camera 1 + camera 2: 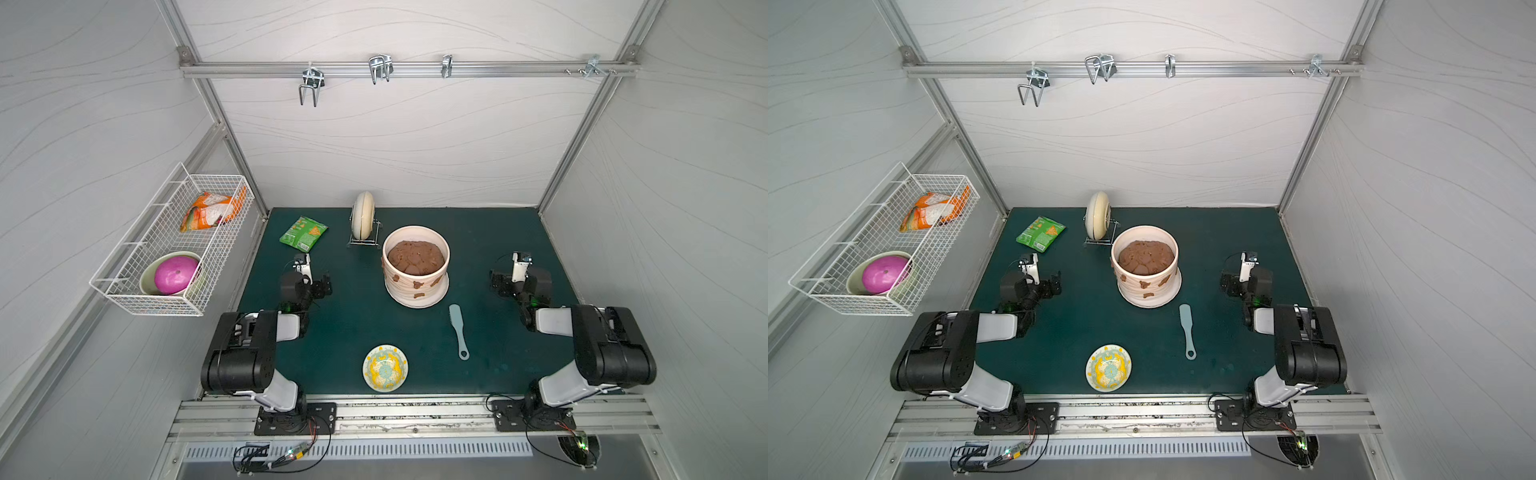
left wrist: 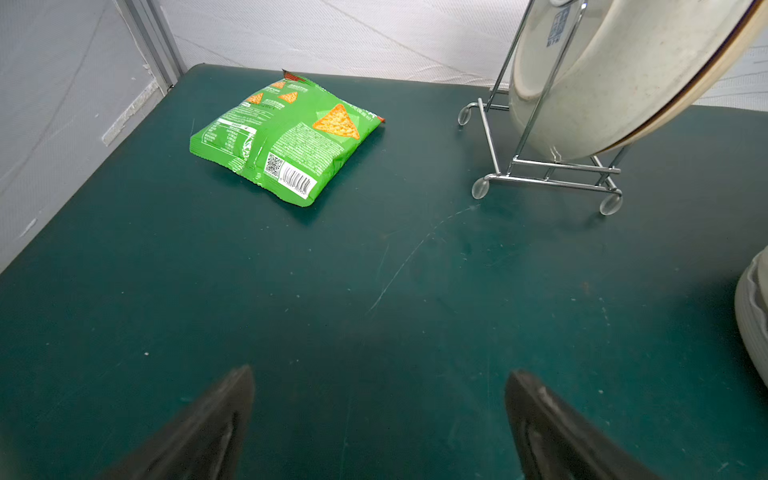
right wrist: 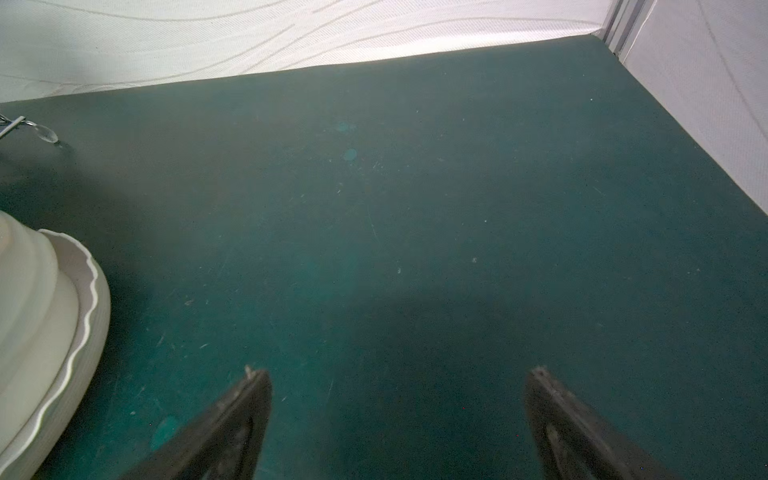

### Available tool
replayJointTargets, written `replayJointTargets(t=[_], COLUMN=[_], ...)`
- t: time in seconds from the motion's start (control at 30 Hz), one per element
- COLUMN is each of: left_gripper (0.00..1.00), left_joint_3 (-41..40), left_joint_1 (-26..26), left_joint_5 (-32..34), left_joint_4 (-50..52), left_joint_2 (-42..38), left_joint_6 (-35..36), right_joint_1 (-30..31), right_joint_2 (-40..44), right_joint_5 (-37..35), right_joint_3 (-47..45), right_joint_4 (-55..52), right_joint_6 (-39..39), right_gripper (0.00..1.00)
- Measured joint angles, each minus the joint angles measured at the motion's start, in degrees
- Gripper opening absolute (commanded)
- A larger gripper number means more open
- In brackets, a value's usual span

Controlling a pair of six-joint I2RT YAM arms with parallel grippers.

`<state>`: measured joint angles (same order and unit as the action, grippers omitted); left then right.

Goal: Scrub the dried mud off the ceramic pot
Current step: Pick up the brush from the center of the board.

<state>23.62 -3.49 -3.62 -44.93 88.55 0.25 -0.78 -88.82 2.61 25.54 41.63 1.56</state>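
Several reddish-brown dried mud patches (image 1: 418, 285) cling to the cream ribbed ceramic pot (image 1: 403, 289) between our wide-open, empty left gripper (image 2: 379, 370) and right gripper (image 3: 397, 369); we judge scrubbing unbegun, pale-blue brush (image 1: 457, 328) untouched.

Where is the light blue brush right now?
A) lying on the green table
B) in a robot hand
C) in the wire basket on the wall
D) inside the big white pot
A: the brush lies flat on the green table, near the ceramic pot but not touching it. The left hand and the right hand are both open and empty.
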Motion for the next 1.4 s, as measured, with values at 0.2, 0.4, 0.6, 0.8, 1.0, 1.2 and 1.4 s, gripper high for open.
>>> replayJointTargets(t=[0.2,0.4,0.6,0.8,1.0,1.2,1.4], left_gripper=[1.00,1.00,1.00,1.00,1.00,1.00,1.00], left_joint_3=[0.0,0.0,0.0,-0.5,-0.9,6.1,15.3], left_joint_1=[0.0,0.0,0.0,0.7,4.0,8.5,10.1], left_joint_5=[0.0,0.0,0.0,1.8,8.1,15.3,12.7], left_joint_4=[0.0,0.0,0.0,-0.1,5.2,25.8,40.7], left_joint_2=[0.0,0.0,0.0,-0.6,-8.8,-21.9,-30.0], left_joint_6=[0.0,0.0,0.0,0.0,0.1,-9.3,-24.4], right_joint_1=[0.0,0.0,0.0,-0.3,-0.4,3.0,12.5], right_joint_2=[0.0,0.0,0.0,0.8,10.8,21.7,28.9], right_joint_5=[0.0,0.0,0.0,0.1,1.4,0.1,-2.8], right_joint_3=[0.0,0.0,0.0,1.0,5.3,9.5,13.4], right_joint_4=[0.0,0.0,0.0,-2.9,-12.4,-24.7,-40.3], right_joint_6=[0.0,0.0,0.0,0.0,1.2,6.1,10.0], right_gripper=[0.99,0.99,0.99,0.99,0.99,0.99,0.99])
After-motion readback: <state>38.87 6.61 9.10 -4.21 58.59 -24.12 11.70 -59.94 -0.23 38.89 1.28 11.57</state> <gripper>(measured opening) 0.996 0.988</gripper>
